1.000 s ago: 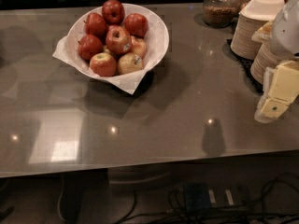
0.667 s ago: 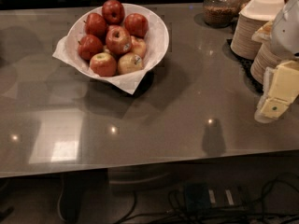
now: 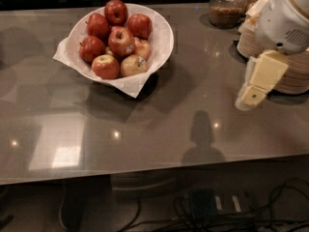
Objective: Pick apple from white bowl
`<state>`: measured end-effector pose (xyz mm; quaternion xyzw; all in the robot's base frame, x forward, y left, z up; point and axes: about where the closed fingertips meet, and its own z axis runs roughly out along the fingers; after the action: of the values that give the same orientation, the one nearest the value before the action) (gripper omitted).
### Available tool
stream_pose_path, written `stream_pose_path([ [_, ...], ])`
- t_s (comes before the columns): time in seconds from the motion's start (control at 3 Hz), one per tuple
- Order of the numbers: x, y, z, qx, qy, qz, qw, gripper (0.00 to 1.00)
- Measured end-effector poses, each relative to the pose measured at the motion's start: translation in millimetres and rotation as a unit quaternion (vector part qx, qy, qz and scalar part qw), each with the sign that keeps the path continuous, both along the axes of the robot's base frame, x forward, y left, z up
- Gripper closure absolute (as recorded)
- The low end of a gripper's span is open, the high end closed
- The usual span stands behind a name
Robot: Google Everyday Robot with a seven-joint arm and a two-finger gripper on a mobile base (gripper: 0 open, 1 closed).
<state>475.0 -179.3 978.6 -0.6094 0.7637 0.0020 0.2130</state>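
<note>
Apples (image 3: 120, 41) sit piled in the white bowl (image 3: 162, 38) near the desk's (image 3: 169, 127) far left corner. The gripper (image 3: 252, 94) hangs by the right edge, well apart. Its fingers: spread or pressed together, I cannot tell.

1 view — high, tilted down across table (image 3: 159, 129) | from its front edge | mid-range | gripper (image 3: 247, 99) at right, above tabletop

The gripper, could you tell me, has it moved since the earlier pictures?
Yes: the gripper has shifted left against the plate stack, toward the white bowl.
</note>
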Motion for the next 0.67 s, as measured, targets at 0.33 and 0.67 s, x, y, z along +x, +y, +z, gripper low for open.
stream_pose_path([
  [0.33, 46.2, 36.8, 8.7, 0.05, -0.028, 0.012, 0.9983, 0.0],
  [0.67, 83.9, 73.6, 20.6, 0.098, -0.059, 0.023, 0.9932, 0.0],
])
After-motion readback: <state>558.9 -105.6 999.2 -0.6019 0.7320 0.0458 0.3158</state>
